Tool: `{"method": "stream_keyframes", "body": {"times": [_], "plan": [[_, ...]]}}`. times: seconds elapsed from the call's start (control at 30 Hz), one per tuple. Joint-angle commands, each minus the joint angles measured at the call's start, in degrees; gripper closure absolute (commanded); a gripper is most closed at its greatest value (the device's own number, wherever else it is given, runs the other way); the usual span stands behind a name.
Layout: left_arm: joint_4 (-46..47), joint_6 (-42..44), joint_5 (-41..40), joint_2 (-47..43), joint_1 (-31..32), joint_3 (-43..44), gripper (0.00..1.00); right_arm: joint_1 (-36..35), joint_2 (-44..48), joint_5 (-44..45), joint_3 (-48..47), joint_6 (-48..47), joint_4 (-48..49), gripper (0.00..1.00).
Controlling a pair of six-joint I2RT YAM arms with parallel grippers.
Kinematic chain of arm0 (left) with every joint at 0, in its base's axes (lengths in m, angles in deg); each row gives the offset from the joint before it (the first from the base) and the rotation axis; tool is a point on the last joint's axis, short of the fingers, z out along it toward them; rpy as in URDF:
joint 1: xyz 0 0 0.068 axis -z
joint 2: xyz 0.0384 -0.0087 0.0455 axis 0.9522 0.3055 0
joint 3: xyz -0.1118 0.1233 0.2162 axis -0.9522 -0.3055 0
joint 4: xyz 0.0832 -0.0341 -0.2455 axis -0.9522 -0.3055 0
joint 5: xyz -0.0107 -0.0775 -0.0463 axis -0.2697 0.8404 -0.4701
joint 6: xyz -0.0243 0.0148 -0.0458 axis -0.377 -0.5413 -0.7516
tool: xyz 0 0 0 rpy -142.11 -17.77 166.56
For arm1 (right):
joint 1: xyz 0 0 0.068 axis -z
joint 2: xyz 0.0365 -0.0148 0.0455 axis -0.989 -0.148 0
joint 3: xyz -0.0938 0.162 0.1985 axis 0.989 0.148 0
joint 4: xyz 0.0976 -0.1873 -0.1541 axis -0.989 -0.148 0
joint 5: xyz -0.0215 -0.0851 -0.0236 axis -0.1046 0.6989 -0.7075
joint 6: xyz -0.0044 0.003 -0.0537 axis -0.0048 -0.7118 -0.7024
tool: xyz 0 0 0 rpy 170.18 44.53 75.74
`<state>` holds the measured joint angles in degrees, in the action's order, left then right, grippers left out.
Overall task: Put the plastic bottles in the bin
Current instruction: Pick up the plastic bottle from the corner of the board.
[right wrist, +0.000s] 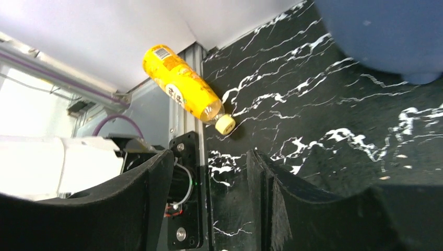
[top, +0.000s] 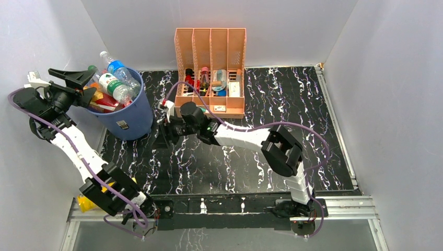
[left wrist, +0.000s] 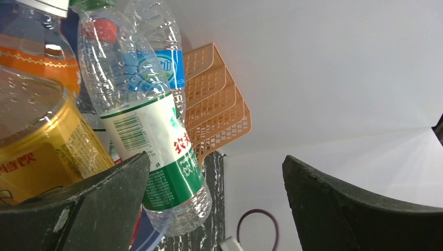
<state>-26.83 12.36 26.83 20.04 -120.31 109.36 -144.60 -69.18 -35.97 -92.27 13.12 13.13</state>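
Covering table [top: 251, 162]: black white-veined marble sheet; plain white walls [top: 397, 78] around.

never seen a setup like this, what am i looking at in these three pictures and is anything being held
These are two robot arms bolted at the near edge of a black marbled table. The wide picture comes from a fixed camera above and behind them. The other two come from small cameras on each wrist, so the dark shapes at the bottom of those are the arm's own fingers.

The left gripper stands open beside the blue bin, which is already stuffed with plastic bottles. The left wrist view shows those bottles close up. The right gripper hangs low near the bin and holds nothing.

A peach desk organizer stands at the back. One yellow bottle lies on its side at the table's near left edge, not yet binned.
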Motion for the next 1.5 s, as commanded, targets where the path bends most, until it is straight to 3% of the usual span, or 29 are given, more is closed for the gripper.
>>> {"method": "stream_keyframes", "body": {"times": [0.0,0.2,0.37,0.53,0.7,0.87,1.0,1.2,1.47], "plan": [[1.2,0.3,1.3,-3.3,-0.2,-0.4,0.02,0.1,3.3,6.7,-7.0,-3.0,-11.3,0.35],[-3.3,2.4,-0.3,-6.8,-0.2,2.1,0.02,3.1,0.0,9.5,-18.9,0.3,-20.4,0.33],[-9.1,4.8,-2.8,-11.5,-0.2,2.6,0.02,8.5,-0.8,7.0,-19.9,9.9,-15.0,0.32],[-14.9,7.2,-7.2,-16.6,-0.3,4.2,0.02,10.8,-1.9,5.3,-21.2,14.4,-11.5,0.22],[-27.1,16.6,-14.4,-17.7,-0.2,10.0,0.02,13.5,-2.0,3.1,-21.2,16.6,-10.1,0.21],[-34.3,23.0,-20.3,-22.1,0.3,6.7,0.02,16.3,0.2,0.0,-17.1,17.0,-10.6,0.21],[-38.7,25.6,-25.4,-25.9,4.4,1.1,0.02,17.8,4.9,-1.8,-8.8,15.1,-11.3,0.22],[-41.4,24.3,-30.3,-32.4,7.4,-9.1,0.02,18.6,11.7,-2.5,4.0,10.5,-14.4,0.21],[-48.7,21.4,-41.3,-36.9,7.6,-18.9,0.02,18.5,13.6,-4.0,9.2,5.8,-21.0,0.22]]}}
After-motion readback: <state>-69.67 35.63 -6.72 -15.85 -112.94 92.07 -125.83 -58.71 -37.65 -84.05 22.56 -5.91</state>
